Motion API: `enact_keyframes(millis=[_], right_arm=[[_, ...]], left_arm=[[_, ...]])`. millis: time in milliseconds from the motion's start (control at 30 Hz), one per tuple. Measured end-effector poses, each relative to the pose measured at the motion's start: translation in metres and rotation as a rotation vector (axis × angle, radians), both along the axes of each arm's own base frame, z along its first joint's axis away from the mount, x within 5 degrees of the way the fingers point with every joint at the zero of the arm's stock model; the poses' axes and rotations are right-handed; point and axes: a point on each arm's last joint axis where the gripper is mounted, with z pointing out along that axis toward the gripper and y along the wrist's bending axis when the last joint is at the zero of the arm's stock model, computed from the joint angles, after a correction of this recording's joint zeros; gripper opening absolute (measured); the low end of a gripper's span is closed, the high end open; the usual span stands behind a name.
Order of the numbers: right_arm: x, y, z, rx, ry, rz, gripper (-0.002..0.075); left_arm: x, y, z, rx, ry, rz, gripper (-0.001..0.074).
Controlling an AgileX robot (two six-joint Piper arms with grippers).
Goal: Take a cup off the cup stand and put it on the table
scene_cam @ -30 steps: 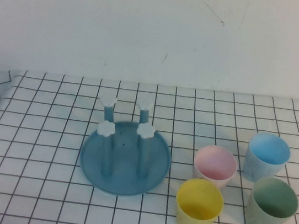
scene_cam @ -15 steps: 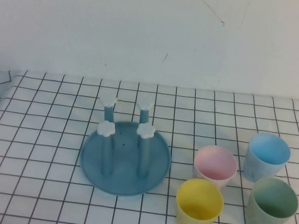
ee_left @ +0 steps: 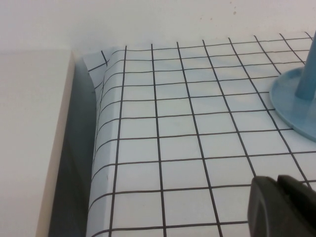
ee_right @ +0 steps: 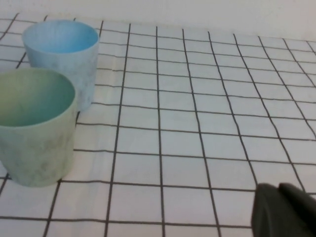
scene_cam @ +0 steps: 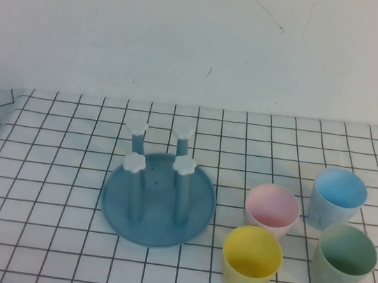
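Note:
The yellow cup [scene_cam: 251, 260] stands upright on the table [scene_cam: 49, 185], in front of the pink cup and to the right of the cup stand [scene_cam: 158, 197]. The stand's four pegs are bare; no cup hangs on them. Neither gripper shows in the high view. In the left wrist view my left gripper [ee_left: 277, 198] is shut and empty, low over the cloth, with the stand's rim [ee_left: 289, 101] beyond it. In the right wrist view my right gripper [ee_right: 279, 203] is shut and empty over the cloth, apart from the green cup [ee_right: 35, 126].
A pink cup [scene_cam: 272, 209], a blue cup [scene_cam: 337, 197] and a green cup [scene_cam: 344, 258] stand upright at the right, close to the yellow one. The blue cup also shows in the right wrist view [ee_right: 63, 54]. The table's left edge [ee_left: 96, 148] drops off beside a pale panel.

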Motion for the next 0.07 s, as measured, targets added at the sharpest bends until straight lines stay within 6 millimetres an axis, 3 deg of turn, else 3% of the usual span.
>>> enact_keyframes(millis=[67], right_arm=[[0.0,0.0,0.0,0.026,-0.002,-0.01,-0.0003]], left_arm=[[0.0,0.0,0.0,0.0,0.0,0.0,-0.0002]])
